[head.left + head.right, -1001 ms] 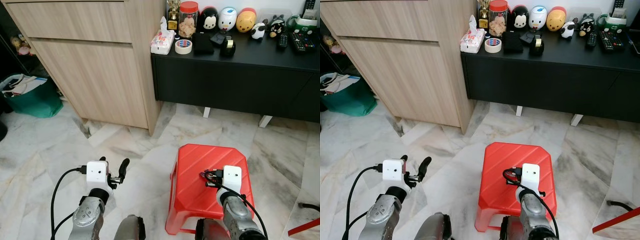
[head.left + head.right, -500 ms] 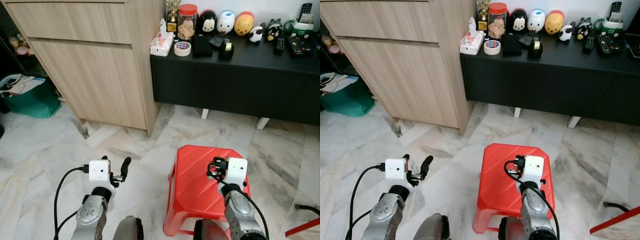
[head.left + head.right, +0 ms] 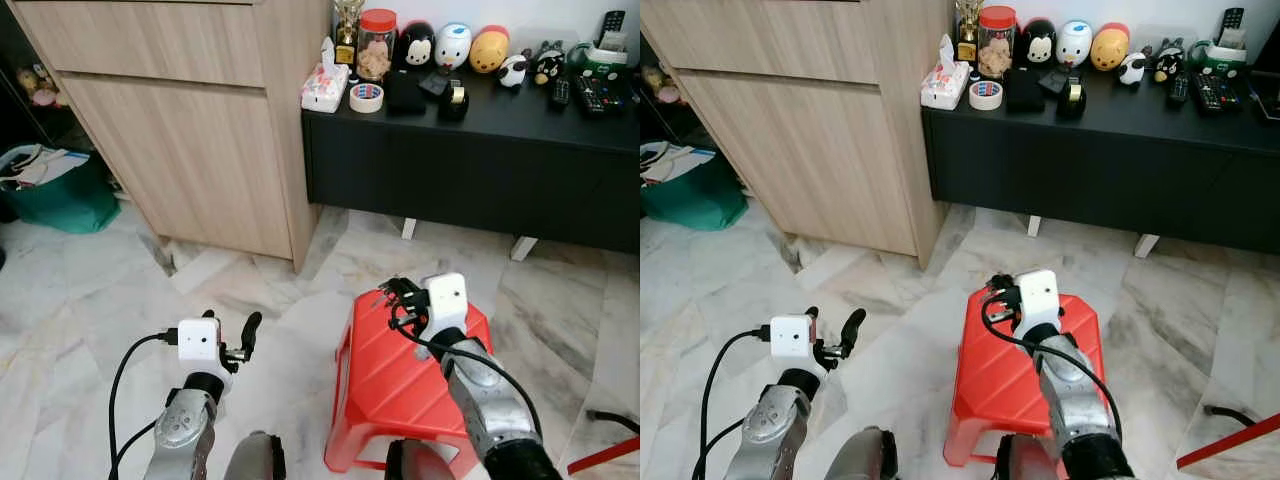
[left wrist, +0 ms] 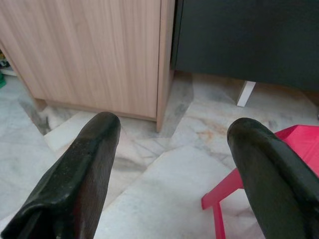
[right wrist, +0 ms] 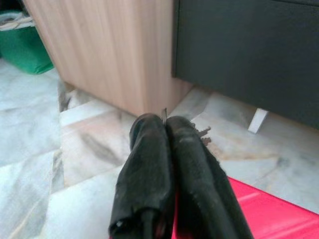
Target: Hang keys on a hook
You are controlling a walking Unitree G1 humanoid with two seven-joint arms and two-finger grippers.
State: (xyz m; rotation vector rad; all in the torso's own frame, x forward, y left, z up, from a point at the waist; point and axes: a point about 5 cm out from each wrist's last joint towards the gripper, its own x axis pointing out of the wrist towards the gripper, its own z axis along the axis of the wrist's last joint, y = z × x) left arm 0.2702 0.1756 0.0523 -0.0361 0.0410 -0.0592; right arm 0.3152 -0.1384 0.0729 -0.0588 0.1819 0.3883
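Observation:
My right gripper is shut on a small bunch of keys and holds it in the air over the far edge of the red plastic stool. In the right wrist view the two fingers press together, and thin metal key tips stick out past them. My left gripper hangs low over the marble floor to the left of the stool. It is open with nothing between its fingers.
A light wooden cabinet stands ahead on the left. Beside it is a black sideboard carrying figurines, tape and a tissue pack. A green bag sits far left. A red bar lies on the floor at lower right.
My right gripper has lifted the keys off the stool's top and carried them forward and up. The left arm has stayed put.

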